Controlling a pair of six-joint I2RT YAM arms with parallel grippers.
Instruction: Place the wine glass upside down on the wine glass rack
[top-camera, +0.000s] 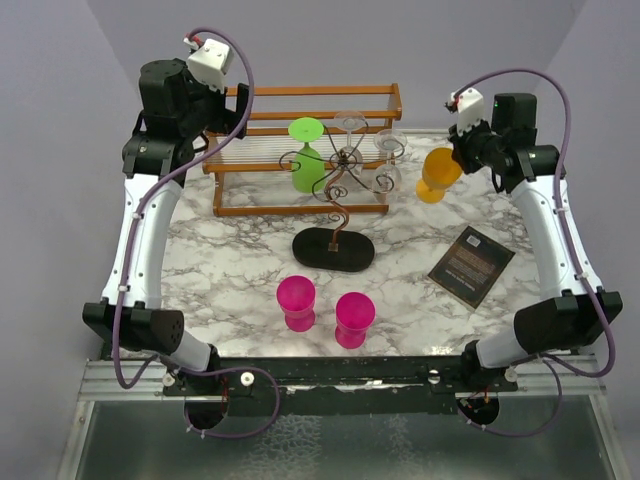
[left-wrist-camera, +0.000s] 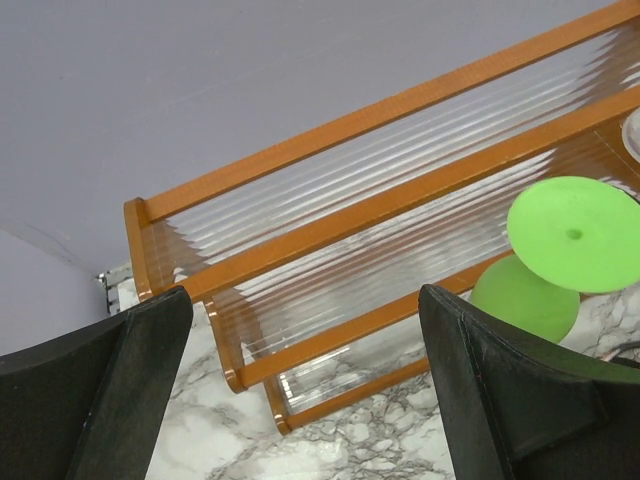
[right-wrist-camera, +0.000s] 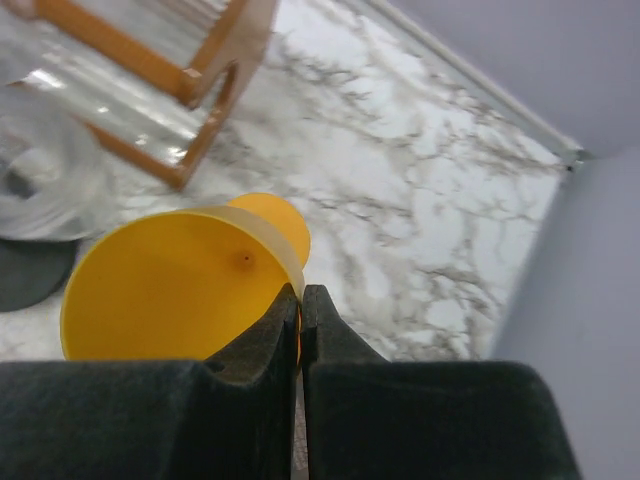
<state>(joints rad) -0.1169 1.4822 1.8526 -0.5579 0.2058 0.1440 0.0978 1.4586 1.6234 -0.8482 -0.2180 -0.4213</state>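
The yellow wine glass (top-camera: 438, 173) is gripped by its rim in my right gripper (top-camera: 462, 150), just right of the wine glass rack (top-camera: 335, 215). The rack is dark scrolled wire on a black oval base (top-camera: 333, 250). In the right wrist view the gripper (right-wrist-camera: 301, 292) is shut on the rim of the yellow glass (right-wrist-camera: 170, 290), mouth toward the camera. A green glass (top-camera: 307, 160) hangs upside down on the rack, with clear glasses (top-camera: 350, 125) beside it. My left gripper (left-wrist-camera: 300, 400) is open and empty over the left end of the wooden shelf.
An orange-brown slatted wooden shelf (top-camera: 300, 110) stands behind the rack and fills the left wrist view (left-wrist-camera: 380, 190). Two pink glasses (top-camera: 296, 302) (top-camera: 354, 318) stand upright near the front. A dark booklet (top-camera: 471, 264) lies at the right.
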